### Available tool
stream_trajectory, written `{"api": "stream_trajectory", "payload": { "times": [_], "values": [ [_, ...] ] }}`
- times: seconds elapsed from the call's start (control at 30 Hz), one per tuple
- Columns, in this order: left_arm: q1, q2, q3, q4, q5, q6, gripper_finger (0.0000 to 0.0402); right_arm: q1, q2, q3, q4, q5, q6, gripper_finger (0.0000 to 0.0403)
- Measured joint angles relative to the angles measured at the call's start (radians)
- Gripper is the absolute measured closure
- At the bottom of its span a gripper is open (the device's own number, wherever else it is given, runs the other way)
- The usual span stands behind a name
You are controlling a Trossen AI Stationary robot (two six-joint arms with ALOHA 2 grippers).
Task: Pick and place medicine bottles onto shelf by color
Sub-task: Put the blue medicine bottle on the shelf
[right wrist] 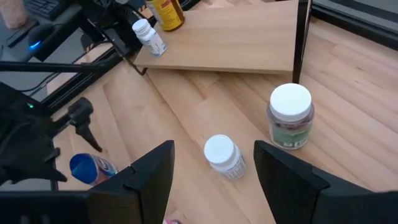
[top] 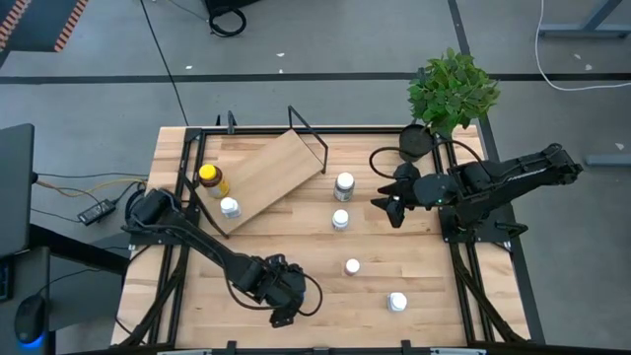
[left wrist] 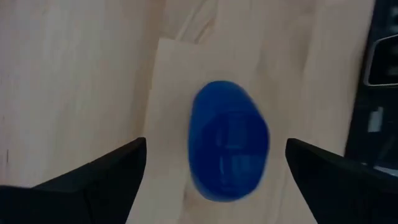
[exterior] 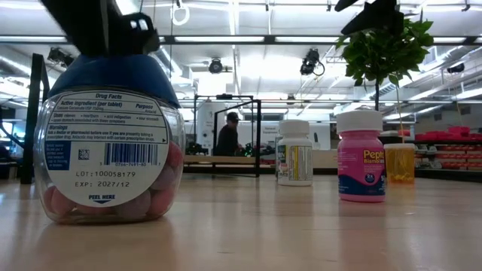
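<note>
- Bottles are scattered over the desk (top: 177,296): two already sit on the shelf (top: 271,173) at far left, the yellow-capped amber one (top: 210,177) and a small white-capped one (top: 230,207) just beside it. Guessing that end of the board is where the sorting starts.
- Blue bottle (left wrist: 229,140) stands upright near the front edge, left of centre. The left pincer (top: 281,296) hangs right above it, fingers (left wrist: 93,180) spread wide on either side of the cap and not touching. Looks like a straight-down line-up so the cap ends up centred before closing.
- Four white-capped ones are still loose in the middle and right of the desk: a bigger jar (top: 344,184), a small one (top: 340,219) just nearer, a pink-labelled one (exterior: 361,154), and one (top: 396,302) near the front right.
- Right pincer (top: 391,204) is off to the right of the jar, spread open and holding nothing, aimed at the jar and the small bottle. Seems to be waiting its turn.
- Plant (top: 452,91) sits at the far right corner, out of the way.
</note>
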Motion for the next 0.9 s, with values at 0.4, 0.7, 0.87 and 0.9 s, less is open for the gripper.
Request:
{"api": "stream_trajectory", "payload": {
  "times": [0.4, 0.7, 0.87, 0.9],
  "values": [
    [0.015, 0.060, 0.000, 0.003, 0.054, -0.027, 0.0081, 0.000, 0.000, 0.000, -0.002, 0.023, 0.010, 0.0175],
    [0.047, 0.056, 0.005, 0.040, 0.089, -0.106, 0.0217, 0.000, 0.000, 0.000, -0.003, 0.023, 0.007, 0.0175],
    [0.080, 0.056, 0.047, 0.023, 0.099, -0.073, 0.0217, 0.000, 0.000, 0.000, -0.003, 0.023, 0.006, 0.0175],
    [0.089, 0.055, 0.057, 0.008, 0.099, -0.067, 0.0217, 0.000, 0.000, 0.000, -0.003, 0.023, 0.006, 0.0175]
  ]
}}
